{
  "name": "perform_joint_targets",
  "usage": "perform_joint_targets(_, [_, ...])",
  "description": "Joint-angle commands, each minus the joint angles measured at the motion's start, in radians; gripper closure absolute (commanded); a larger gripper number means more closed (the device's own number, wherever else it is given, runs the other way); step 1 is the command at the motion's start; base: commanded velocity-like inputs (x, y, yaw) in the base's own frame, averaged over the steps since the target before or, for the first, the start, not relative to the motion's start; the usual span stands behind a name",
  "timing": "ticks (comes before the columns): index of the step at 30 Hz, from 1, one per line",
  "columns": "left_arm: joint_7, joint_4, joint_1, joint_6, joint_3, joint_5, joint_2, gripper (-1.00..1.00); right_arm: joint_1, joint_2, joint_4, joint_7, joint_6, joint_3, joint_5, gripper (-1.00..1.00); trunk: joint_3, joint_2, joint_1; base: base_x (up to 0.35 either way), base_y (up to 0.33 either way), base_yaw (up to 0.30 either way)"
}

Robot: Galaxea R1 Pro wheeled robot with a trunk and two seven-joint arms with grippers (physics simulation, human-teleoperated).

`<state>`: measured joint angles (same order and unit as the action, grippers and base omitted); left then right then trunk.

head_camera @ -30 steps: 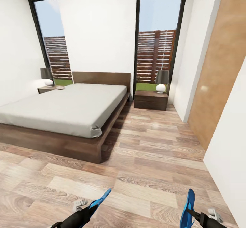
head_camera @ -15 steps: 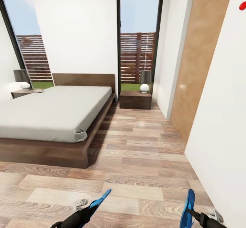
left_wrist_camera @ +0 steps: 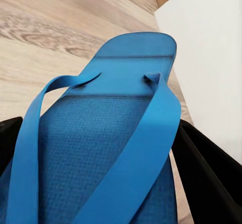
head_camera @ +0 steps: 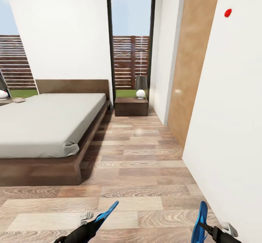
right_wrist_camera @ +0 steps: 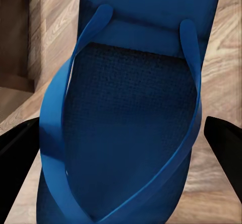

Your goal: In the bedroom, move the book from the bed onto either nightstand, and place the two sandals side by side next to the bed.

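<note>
My left gripper (head_camera: 91, 227) is shut on one blue sandal (head_camera: 107, 211), low in the head view; its sole and straps (left_wrist_camera: 111, 133) lie between black fingers (left_wrist_camera: 214, 176). My right gripper (head_camera: 209, 230) is shut on the other sandal (head_camera: 200, 219), held edge-up, with its dark footbed (right_wrist_camera: 131, 123) between fingers (right_wrist_camera: 226, 142). The bed (head_camera: 43, 121) stands ahead to the left, its mattress bare. A nightstand (head_camera: 131, 106) with a lamp sits beyond the bed's right side. A small flat thing (head_camera: 18, 100) lies at the far left; I cannot tell if it is the book.
Wood-plank floor (head_camera: 142, 155) runs between the bed and a white wall (head_camera: 233, 108) close on my right. A tan wooden door (head_camera: 191, 61) stands farther along that wall. A tall window (head_camera: 131, 53) rises behind the nightstand.
The whole view has swung to the right, so the bed and nightstand sit farther left in the picture and the right wall looms larger. Both grippers still hold their sandals.
</note>
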<state>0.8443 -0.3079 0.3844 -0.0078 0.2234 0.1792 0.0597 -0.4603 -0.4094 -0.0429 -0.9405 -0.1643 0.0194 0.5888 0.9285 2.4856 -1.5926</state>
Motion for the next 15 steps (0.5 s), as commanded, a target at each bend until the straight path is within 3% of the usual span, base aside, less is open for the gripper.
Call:
perform_joint_targets(1, [0.002, 0.001, 0.001, -0.002, 0.001, 0.002, 0.000, 1.00, 0.000, 0.000, 0.000, -0.003, -0.011, 0.002, 0.005, 1.00, -0.002, -0.007, 0.004, 0.000, 0.000, -0.039])
perform_joint_targets(15, [-0.007, 0.001, 0.001, -0.002, 0.001, 0.002, 0.000, 1.00, 0.000, 0.000, 0.000, -0.003, -0.011, 0.002, 0.005, 1.00, -0.046, -0.105, 0.058, 0.000, 0.000, -0.007])
